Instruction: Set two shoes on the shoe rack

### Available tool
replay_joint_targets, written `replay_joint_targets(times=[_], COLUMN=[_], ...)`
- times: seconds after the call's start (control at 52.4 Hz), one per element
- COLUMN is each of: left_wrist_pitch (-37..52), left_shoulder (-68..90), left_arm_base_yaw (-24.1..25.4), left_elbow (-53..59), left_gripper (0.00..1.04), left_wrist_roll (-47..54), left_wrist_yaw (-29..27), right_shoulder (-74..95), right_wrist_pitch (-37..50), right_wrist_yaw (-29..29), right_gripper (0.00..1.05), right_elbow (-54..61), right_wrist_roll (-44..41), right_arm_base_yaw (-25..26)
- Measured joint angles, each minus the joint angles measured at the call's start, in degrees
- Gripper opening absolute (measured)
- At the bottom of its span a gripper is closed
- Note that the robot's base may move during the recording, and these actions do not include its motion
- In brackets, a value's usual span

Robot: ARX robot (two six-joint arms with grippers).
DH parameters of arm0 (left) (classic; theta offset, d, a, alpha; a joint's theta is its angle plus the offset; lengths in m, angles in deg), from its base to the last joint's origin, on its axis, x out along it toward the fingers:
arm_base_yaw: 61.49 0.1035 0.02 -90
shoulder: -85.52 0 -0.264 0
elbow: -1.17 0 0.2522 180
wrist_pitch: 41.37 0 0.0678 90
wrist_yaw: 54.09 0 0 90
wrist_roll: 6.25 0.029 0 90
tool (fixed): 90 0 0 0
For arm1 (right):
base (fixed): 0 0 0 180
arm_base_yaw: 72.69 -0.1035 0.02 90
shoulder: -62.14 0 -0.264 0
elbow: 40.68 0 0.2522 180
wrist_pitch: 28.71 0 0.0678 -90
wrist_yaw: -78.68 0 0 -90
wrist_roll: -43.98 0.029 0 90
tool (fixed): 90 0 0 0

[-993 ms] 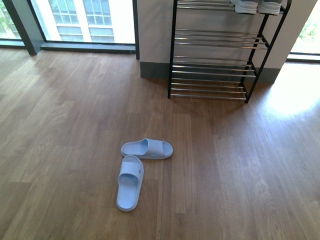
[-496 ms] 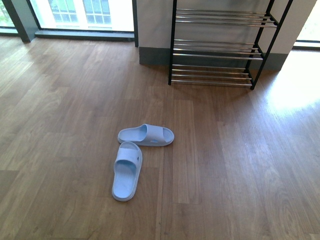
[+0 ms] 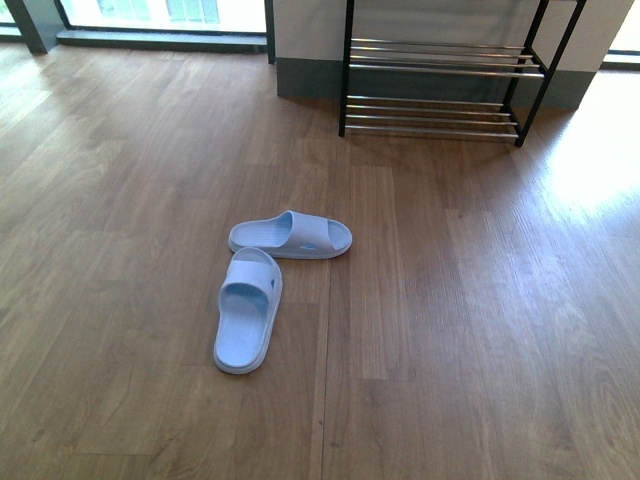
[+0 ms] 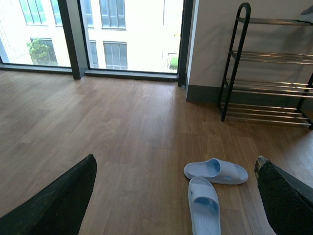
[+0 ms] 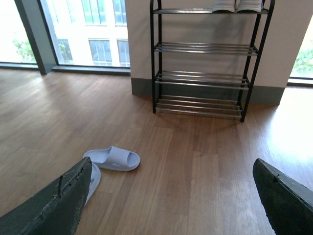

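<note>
On top tier of shoe rack (image 5: 203,49), per right wrist camera: two shoes (image 5: 224,5) side by side, cut off by frame edge, only white soles and a strip of pale upper visible; lacing and markings impossible to tell. Rack noted as black-framed, with rounded end loops and tiers of thin chrome bars, backed against pale wall (image 5: 142,39) with grey skirting, beside tall windows (image 4: 132,34). On wooden floor (image 3: 480,300), well apart from rack and in front of it: pair of light-blue slides, both sole-down. Crosswise slide (image 3: 291,235) lying roughly parallel to rack front, strap end toward robot's right. Lengthwise slide (image 3: 247,312) nearer the robot, heel toward camera, strap end up against side of crosswise slide; touching or just short of it, cannot tell which. Left fingers (image 4: 63,196): released, dark, spread to opposite edges of left wrist view, only floor and slides seen between them. Right fingers (image 5: 58,200): likewise released and spread wide, rough dark pads at both lower corners of right wrist view, floor and rack seen beyond.
</note>
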Motion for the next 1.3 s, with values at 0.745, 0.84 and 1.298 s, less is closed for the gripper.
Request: replay_joint_targets(times=[0.745,0.84,1.298], left_wrist_pitch=[0.0,0.0,0.0], left_shoulder=[0.0,0.0,0.0], left_arm_base_yaw=[0.0,0.0,0.0], left_elbow=[0.0,0.0,0.0], left_gripper=[0.95,0.95,0.95], left_wrist_roll=[0.0,0.0,0.0], left_wrist_yaw=[-0.04,-0.02,0.0], right_shoulder=[0.0,0.0,0.02], right_wrist_pitch=[0.0,0.0,0.0], right_wrist_yaw=[0.02,0.02,0.02], right_gripper=[0.96,0.96,0.96], right_elbow=[0.0,0.0,0.0], right_wrist_roll=[0.0,0.0,0.0], right_arm_base_yaw=[0.0,0.0,0.0])
